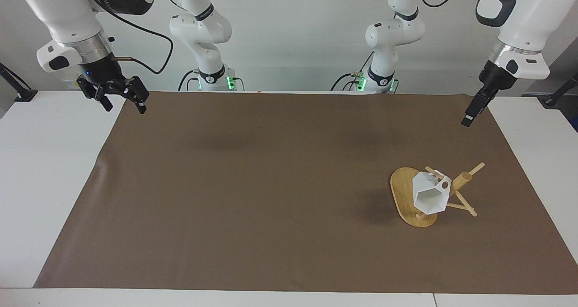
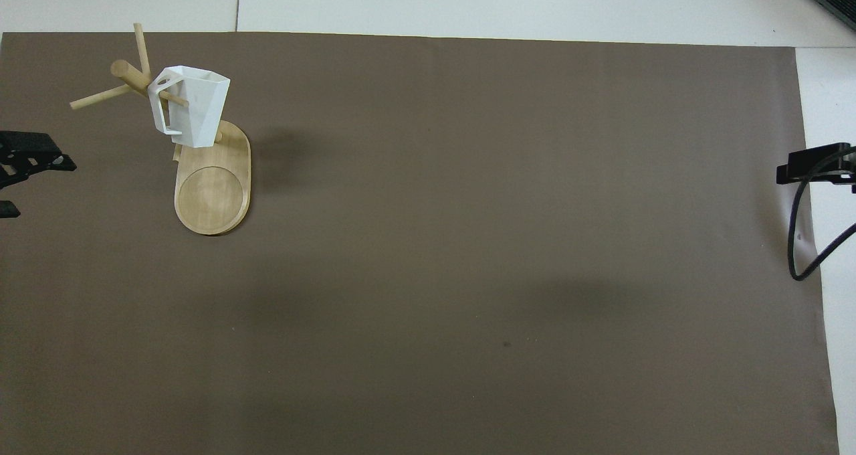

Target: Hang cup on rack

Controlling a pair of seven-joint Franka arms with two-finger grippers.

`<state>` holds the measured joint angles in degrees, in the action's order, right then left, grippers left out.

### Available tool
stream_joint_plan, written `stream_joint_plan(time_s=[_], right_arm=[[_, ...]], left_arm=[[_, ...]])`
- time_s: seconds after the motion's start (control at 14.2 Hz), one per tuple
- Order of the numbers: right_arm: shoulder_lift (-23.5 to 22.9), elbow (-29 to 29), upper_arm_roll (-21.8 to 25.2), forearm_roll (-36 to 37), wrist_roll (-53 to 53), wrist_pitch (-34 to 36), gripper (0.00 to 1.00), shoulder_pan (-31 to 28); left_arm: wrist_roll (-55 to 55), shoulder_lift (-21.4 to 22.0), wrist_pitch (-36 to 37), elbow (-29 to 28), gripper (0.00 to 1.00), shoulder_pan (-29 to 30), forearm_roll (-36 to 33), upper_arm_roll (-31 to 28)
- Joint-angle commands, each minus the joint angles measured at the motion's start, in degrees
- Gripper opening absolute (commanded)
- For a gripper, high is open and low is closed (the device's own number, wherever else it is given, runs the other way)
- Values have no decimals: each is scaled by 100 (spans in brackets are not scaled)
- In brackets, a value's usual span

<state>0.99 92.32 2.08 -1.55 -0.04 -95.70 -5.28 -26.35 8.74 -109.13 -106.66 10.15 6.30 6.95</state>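
The white faceted cup [image 1: 431, 198] hangs by its handle on a peg of the bamboo rack [image 1: 402, 194], which stands on the brown mat toward the left arm's end of the table. In the overhead view the cup [image 2: 194, 107] hangs over the rack's oval base [image 2: 210, 194]. My left gripper [image 1: 469, 115] is open and empty, up in the air over the mat's edge, apart from the rack; it also shows in the overhead view [image 2: 33, 187]. My right gripper [image 1: 124, 106] is open and empty over the mat's edge at the right arm's end [image 2: 812, 164].
A brown mat [image 1: 271, 185] covers most of the white table [image 1: 45, 162]. A black cable [image 2: 799, 241] hangs from the right arm over the mat's edge.
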Motion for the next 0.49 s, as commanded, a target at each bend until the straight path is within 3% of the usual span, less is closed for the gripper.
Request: stream_joint_plan(time_s=[0.0,0.42], right_arm=[[77,58,47,-48,30,-10,100,53],[112,111,47,-4,30,-62,100,18]], left_arm=[[831,-320,383,531,100,-372,-137,-289],[2528,-435,928,734,100,-848,-155,-519]])
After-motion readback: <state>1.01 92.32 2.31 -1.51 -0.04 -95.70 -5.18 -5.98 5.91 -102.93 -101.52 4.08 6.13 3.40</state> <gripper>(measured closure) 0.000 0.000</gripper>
